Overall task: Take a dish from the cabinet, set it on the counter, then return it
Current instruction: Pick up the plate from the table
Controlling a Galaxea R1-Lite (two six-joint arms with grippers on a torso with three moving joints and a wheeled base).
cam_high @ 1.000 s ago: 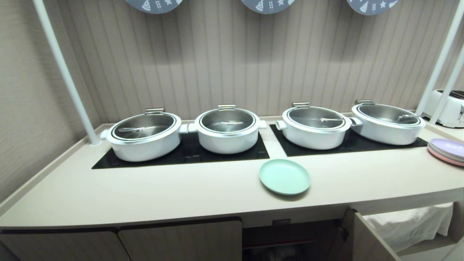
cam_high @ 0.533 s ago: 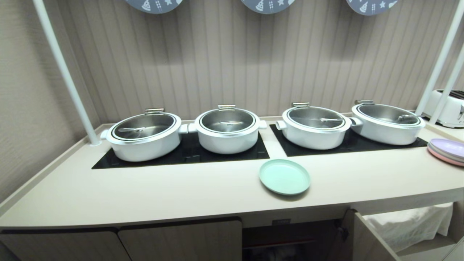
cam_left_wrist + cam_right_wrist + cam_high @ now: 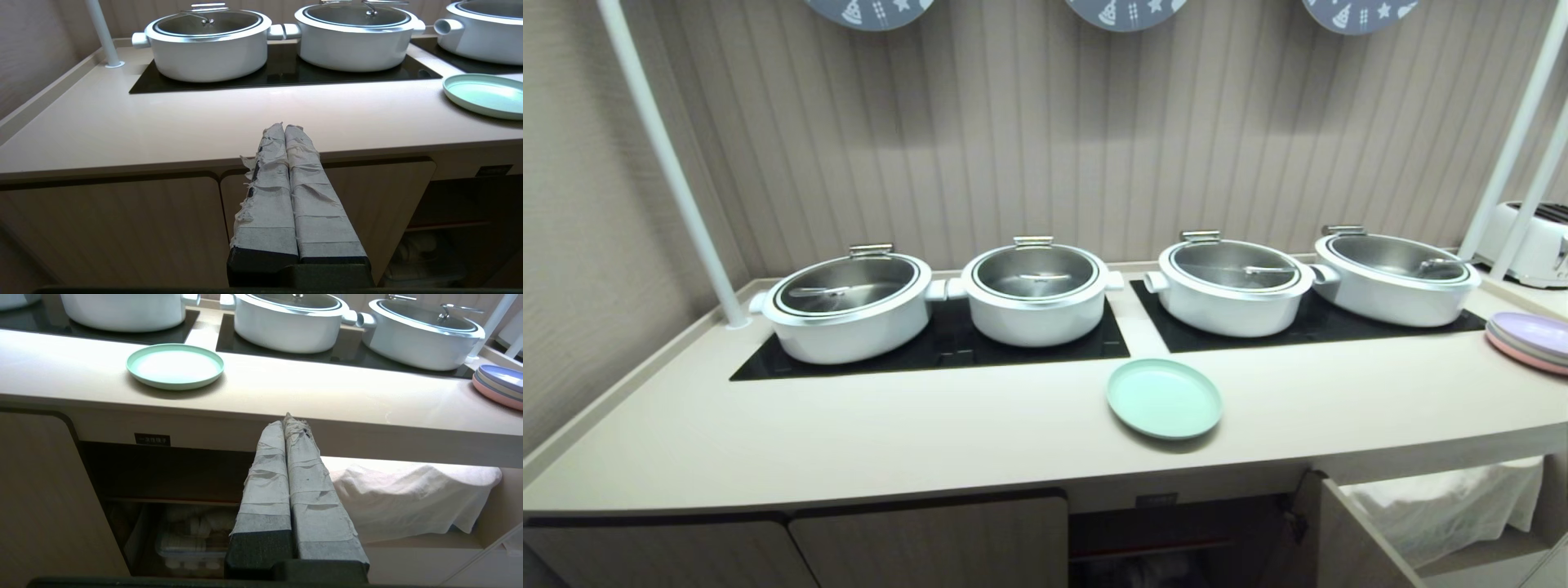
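Mint-green dish (image 3: 1164,398) sits near the counter (image 3: 849,425) front edge, over the open cabinet (image 3: 163,473), handy for returning. Left gripper (image 3: 284,127) and right gripper (image 3: 288,420) both pinched together, empty, below.

Pale shape (image 3: 1147,574) low in the open cabinet (image 3: 1192,527), unchanged from a second ago, still there.
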